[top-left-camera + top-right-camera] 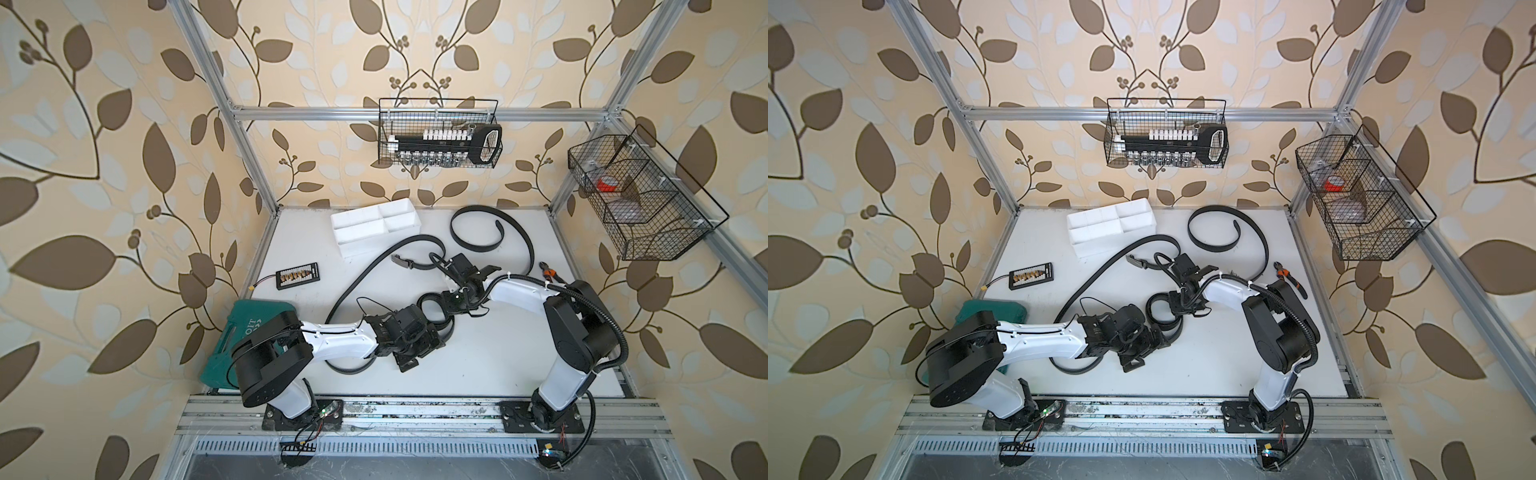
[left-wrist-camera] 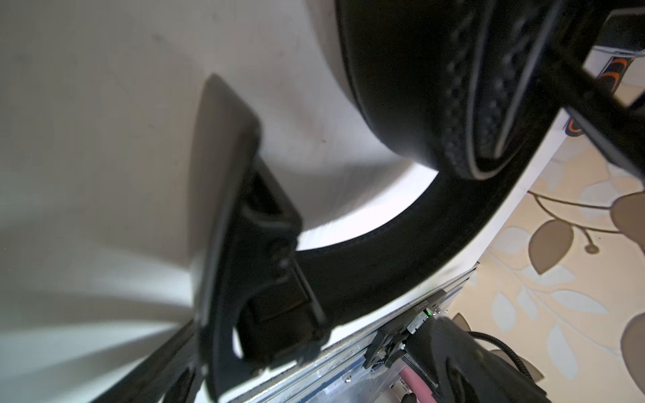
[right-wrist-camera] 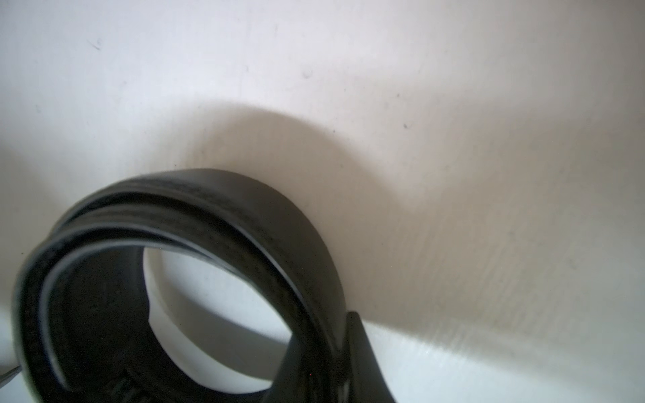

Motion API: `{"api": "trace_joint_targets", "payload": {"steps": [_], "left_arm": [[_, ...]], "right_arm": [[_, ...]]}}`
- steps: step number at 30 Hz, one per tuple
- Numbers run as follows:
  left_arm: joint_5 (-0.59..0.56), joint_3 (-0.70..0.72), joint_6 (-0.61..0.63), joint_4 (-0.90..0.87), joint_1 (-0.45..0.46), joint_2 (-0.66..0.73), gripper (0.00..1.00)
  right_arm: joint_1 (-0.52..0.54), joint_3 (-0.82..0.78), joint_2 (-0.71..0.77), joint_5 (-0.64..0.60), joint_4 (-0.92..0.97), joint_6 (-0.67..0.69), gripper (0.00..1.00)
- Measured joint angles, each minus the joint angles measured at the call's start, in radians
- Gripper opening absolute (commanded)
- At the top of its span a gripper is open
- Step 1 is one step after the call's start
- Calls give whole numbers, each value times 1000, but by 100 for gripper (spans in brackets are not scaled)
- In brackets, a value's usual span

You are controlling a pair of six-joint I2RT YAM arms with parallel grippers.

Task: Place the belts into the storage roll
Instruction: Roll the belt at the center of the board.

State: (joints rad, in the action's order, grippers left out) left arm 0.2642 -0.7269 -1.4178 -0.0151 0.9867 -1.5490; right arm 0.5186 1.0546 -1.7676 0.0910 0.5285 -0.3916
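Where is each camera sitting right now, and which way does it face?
Top views: high over the front edge, facing down and toward the back wall; table, storage roll, belts, left arm, right arm show.
Left wrist: on the left arm, low over the table, facing the coiled belt; one finger of the open left gripper shows.
Right wrist: on the right arm, close on the coiled belt; the right gripper's fingers pinch its wall.
Shared: all views show the coiled belt.

walls: cream wallpaper (image 1: 104, 137) with brown and pale leaves | frame: silver metal bars (image 1: 316, 111) up the corners, across the back | back basket (image 1: 440, 124): black wire, on back bar | side basket (image 1: 648, 208): black wire | tabletop (image 1: 498, 353): white, softly lit
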Motion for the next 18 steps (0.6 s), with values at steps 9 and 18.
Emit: {"api": "trace_joint_targets", "payload": {"steps": [9, 18], "left_arm": [[-10, -1, -16, 69, -61, -23, 99], [-11, -28, 1, 76, -142, -49, 99]], "right_arm": [[-2, -14, 8, 3, -16, 0, 0], [-3, -46, 27, 3, -53, 0, 0]]}}
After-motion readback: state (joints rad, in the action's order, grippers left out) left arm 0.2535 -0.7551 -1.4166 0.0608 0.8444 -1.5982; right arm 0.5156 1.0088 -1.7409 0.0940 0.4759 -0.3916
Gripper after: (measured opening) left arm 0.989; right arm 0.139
